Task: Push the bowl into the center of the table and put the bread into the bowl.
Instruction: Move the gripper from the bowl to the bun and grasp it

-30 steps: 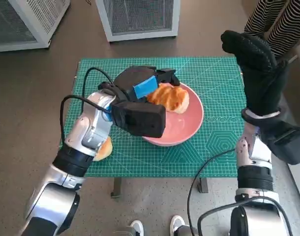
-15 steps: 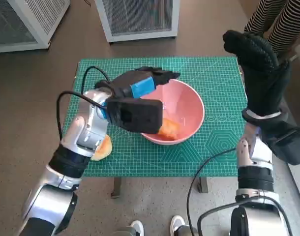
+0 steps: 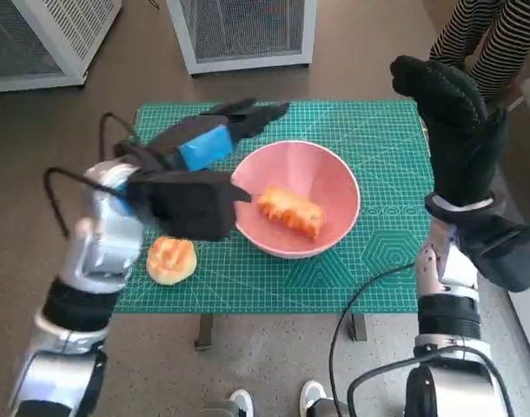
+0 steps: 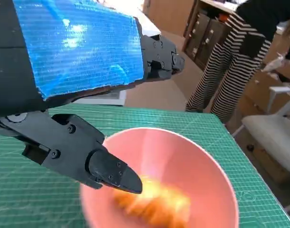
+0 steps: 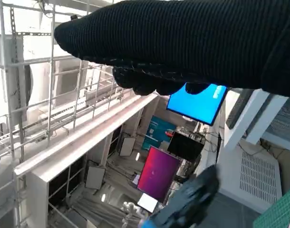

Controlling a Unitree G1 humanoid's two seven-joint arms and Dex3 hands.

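Observation:
A pink bowl stands near the middle of the green mat, and an orange bread lies inside it. The left wrist view shows the same bowl with the bread blurred in it. My left hand hovers over the mat beside the bowl, fingers spread, holding nothing; its black fingers reach over the bowl's rim. A second round bread lies on the mat near its front left corner. My right hand is raised high at the table's right edge, holding nothing; whether its fingers are curled I cannot tell.
The green cutting mat covers the small table. White mesh cabinets stand on the floor behind it. A person in striped trousers stands at the back right, also seen as striped legs. A pale chair stands beyond the table.
My left hand let the bread drop into the bowl, then drew back to the left away from it. The second bread is now uncovered. The right hand stayed raised.

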